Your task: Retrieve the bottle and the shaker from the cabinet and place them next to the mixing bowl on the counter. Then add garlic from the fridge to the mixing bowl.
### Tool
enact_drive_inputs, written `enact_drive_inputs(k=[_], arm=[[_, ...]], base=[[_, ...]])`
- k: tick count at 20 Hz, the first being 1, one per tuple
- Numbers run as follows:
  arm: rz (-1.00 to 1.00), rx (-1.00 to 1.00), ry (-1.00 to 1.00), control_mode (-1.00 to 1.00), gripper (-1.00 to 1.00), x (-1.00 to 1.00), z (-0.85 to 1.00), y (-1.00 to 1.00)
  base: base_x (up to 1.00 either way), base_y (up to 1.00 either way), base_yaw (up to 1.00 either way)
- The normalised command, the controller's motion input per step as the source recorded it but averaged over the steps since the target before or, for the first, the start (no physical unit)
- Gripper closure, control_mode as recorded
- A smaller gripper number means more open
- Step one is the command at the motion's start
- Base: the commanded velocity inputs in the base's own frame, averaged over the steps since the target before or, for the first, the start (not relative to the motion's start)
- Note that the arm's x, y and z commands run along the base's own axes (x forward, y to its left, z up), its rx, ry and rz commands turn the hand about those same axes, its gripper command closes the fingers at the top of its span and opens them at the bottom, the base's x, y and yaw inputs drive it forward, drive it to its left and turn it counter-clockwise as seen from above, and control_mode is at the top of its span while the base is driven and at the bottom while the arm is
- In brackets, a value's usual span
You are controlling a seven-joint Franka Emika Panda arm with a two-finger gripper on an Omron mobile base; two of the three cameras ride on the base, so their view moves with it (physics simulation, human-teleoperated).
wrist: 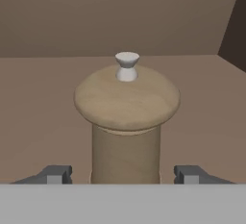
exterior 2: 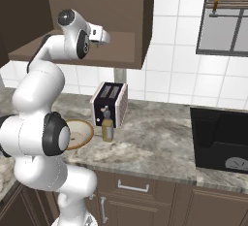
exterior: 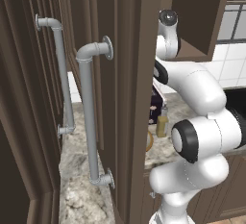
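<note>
Two dark finger tips of the gripper are seen at either side of the small tan wooden shaker, which stands upright on the plain brown shelf of the dark brown wooden wall cabinet; a clear gap is visible between each tip and the shaker's body, so the jaws are held apart around it and no contact is shown. The shaker is topped by a wide rounded cap with a small pale knob. In the right base view the hand is reached into the cabinet over its shelf edge. In the left base view the open cabinet door with its grey pipe-like handles is stood close before the camera and much of the worktop is blocked by it. On the grey-beige marbled stone counter the slim olive-yellow bottle with grey neck is stood upright, just in front of a white and dark toaster and just beside the wide shallow mixing bowl with tan-orange rim, part of which is hidden by the arm. A black sink is set farther right, well apart from the bottle. A window is noted above it.
</note>
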Motion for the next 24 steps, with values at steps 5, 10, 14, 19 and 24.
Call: enact_drive_inputs(k=[5, 10, 14, 19, 24], arm=[[0.0, 0.0, 0.0, -1.0, 1.0, 0.0, 0.0, 0.0], [0.0, 0.0, -0.01, -1.0, 1.0, 0.0, 0.0, 0.0], [0.0, 0.0, -0.16, -1.0, 1.0, -0.43, 0.01, -0.01], [0.0, 0.0, -0.09, -1.0, 1.0, -0.92, 0.18, -0.26], [0.0, 0.01, -0.03, -1.0, 1.0, -1.0, 0.4, -0.43]], base=[[0.0, 0.0, 0.0], [0.0, 0.0, 0.0], [0.0, 0.0, 0.0], [0.0, 0.0, 0.0], [0.0, 0.0, 0.0]])
